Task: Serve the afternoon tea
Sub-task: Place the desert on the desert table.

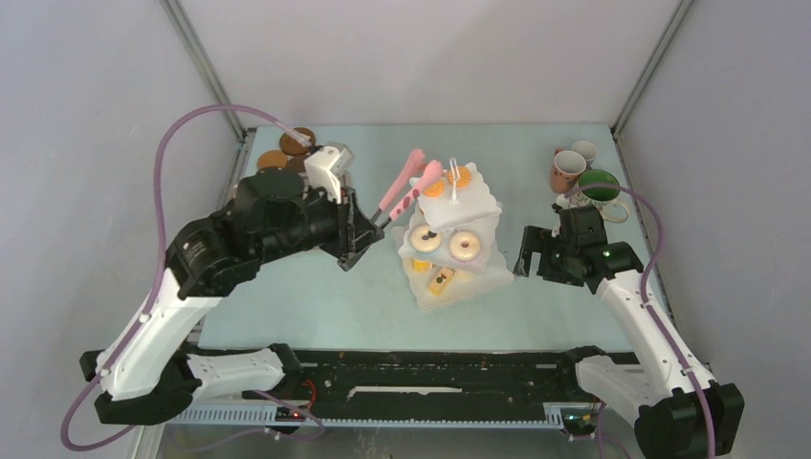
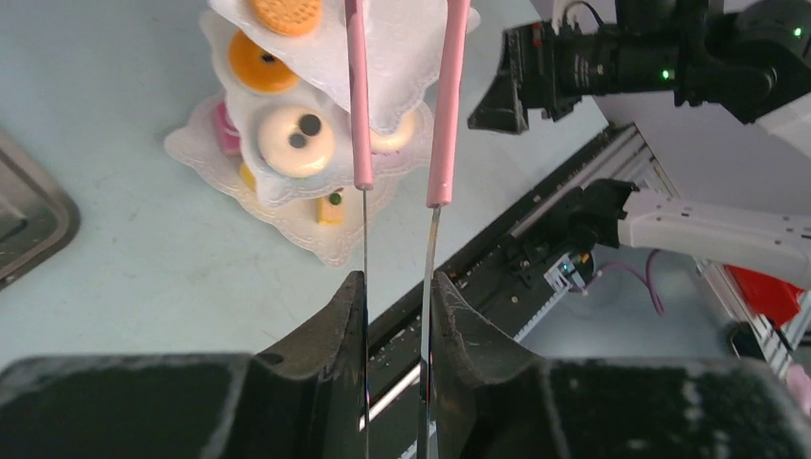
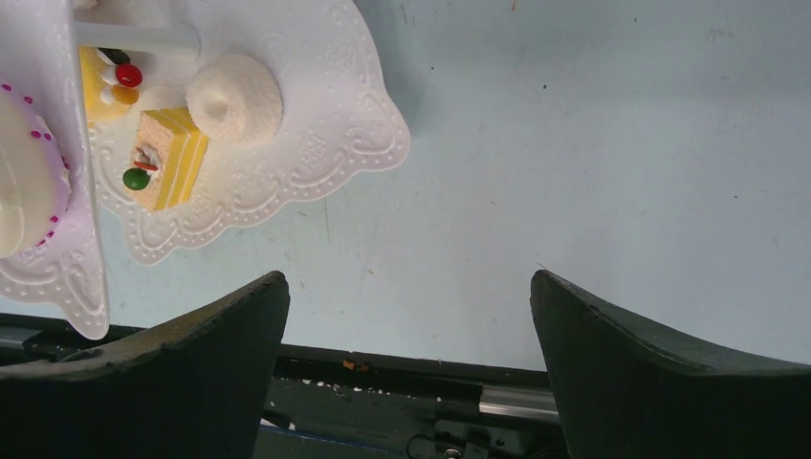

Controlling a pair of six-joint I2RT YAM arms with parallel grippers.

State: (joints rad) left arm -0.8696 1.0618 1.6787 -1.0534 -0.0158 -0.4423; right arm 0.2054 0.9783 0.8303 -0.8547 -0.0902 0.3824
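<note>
The left gripper (image 2: 397, 287) was clamped on the thin metal end of the pink tongs (image 2: 361, 105). The tips of the tongs were above the top tier of the white three-tier wavy square stand (image 1: 475, 203), which stood in the middle of the pale blue table (image 1: 316, 296). The right gripper (image 3: 409, 287) hung near the bottom tier of the stand, with its fingers wide apart and holding nothing.

Your left arm (image 1: 158, 317) and right arm (image 1: 650, 320) had white shells, black joints, mauve cables (image 1: 230, 107); left gripper (image 2: 397, 287) and right gripper (image 3: 409, 287) were black wedges.
</note>
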